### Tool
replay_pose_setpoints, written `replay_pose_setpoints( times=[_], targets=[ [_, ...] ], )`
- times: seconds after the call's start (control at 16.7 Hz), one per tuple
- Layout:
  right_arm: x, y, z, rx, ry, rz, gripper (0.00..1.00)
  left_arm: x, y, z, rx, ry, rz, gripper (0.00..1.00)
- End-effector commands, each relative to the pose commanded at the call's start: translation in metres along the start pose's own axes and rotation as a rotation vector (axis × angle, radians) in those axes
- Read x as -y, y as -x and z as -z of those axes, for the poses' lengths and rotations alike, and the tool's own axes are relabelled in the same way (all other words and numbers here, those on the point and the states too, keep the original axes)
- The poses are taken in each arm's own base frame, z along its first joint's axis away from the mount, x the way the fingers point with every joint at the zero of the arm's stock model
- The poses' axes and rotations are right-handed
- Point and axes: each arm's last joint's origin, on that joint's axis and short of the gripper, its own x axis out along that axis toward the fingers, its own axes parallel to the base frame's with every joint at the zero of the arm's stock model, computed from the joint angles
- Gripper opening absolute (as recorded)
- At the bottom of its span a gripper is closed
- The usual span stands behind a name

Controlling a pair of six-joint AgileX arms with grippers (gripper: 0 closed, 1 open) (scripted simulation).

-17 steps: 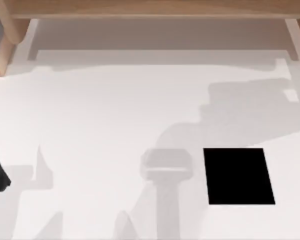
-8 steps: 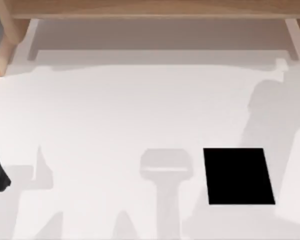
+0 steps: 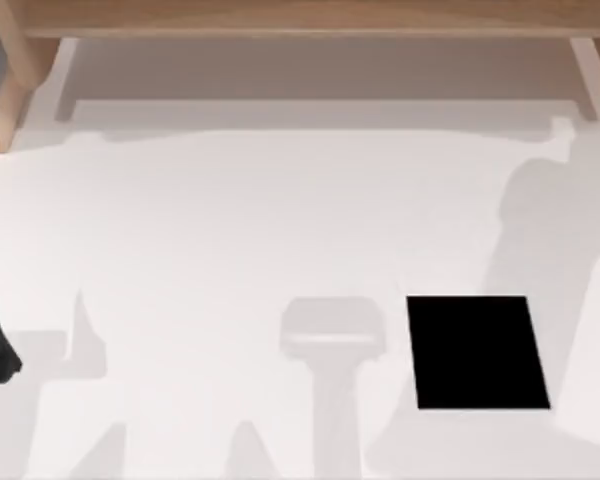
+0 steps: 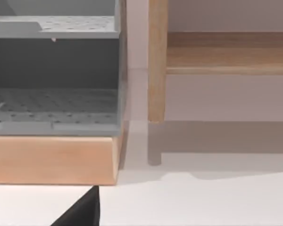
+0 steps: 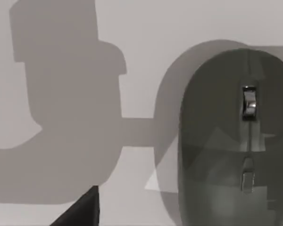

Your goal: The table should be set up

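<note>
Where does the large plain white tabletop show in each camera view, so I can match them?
Top view: the large plain white tabletop lies below the light wooden shelf frame and around the black rectangular pad.
Left wrist view: the tabletop is the pale surface in front of the wooden frame's post.
Right wrist view: the tabletop is the pale ground under the grey computer mouse.
Shared landmark: the wooden frame, in the top and left wrist views.

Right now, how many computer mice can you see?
1. A grey mouse lies on the white table, seen from the right wrist camera. Others may be hidden.
</note>
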Motion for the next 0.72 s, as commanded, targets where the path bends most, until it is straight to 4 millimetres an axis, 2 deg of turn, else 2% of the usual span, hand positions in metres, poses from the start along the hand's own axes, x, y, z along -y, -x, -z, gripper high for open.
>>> replay_pose_setpoints(
  times=[0.72],
  targets=[
    [0.0025,-0.0019,0.0032,-0.005,0.0,-0.01,1.0,0.0,0.0,0.0,0.0,0.0,0.0,1.0]
  ],
)
